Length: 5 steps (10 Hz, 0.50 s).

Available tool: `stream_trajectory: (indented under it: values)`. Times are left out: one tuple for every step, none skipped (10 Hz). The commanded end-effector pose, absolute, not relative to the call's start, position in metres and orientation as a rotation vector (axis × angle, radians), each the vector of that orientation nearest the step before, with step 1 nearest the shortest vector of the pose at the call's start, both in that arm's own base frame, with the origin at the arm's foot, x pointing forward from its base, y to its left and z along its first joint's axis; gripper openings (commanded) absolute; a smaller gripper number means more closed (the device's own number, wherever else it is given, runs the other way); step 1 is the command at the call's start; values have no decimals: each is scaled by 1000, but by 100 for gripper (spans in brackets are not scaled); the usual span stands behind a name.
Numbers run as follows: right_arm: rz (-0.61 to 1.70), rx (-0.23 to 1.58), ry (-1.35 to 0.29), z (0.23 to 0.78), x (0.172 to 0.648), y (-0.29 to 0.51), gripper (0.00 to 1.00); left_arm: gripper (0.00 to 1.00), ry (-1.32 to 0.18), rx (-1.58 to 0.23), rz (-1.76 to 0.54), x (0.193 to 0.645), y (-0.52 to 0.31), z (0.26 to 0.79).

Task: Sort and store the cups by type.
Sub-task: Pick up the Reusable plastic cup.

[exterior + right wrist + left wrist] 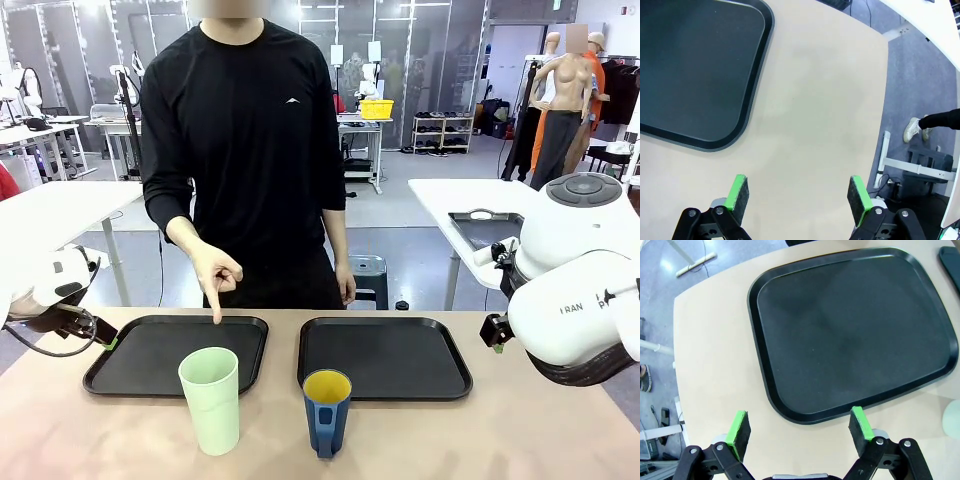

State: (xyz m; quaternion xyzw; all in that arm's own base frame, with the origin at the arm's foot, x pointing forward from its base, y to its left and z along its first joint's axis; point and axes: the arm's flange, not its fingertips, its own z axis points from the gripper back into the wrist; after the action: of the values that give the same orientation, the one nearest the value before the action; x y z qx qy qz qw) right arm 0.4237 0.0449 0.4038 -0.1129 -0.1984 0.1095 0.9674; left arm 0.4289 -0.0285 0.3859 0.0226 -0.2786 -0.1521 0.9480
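**Both cups unsorted, trays bare**

Front view: we saw the tumbler and the mug upright on the tabletop. The tumbler stood just before the left tray and the mug just before the right tray. The person's hand pointed down at the left tray's far edge.

Left wrist view: the left gripper hung with its jaws apart and empty, over the tabletop at the left tray's rim.

Right wrist view: the right gripper was also spread wide and empty, over bare tabletop beside the right tray.

We judged the task unstarted, with neither cup stored and both yet to go onto a tray.
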Motion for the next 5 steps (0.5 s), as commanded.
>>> stream_trajectory:
  values:
    - [225,-229,-399,402,423,45,100,100,-566,48,-310,429,-28,386]
    - [225,-229,-399,402,423,45,100,100,-566,48,-310,429,-28,386]
    - [225,-229,-399,402,423,45,100,100,-566,48,-310,429,-28,386]
    - [225,-229,-399,402,423,45,100,100,-566,48,-310,429,-28,386]
    - [225,-229,-399,402,423,45,100,100,-567,46,-310,429,-28,386]
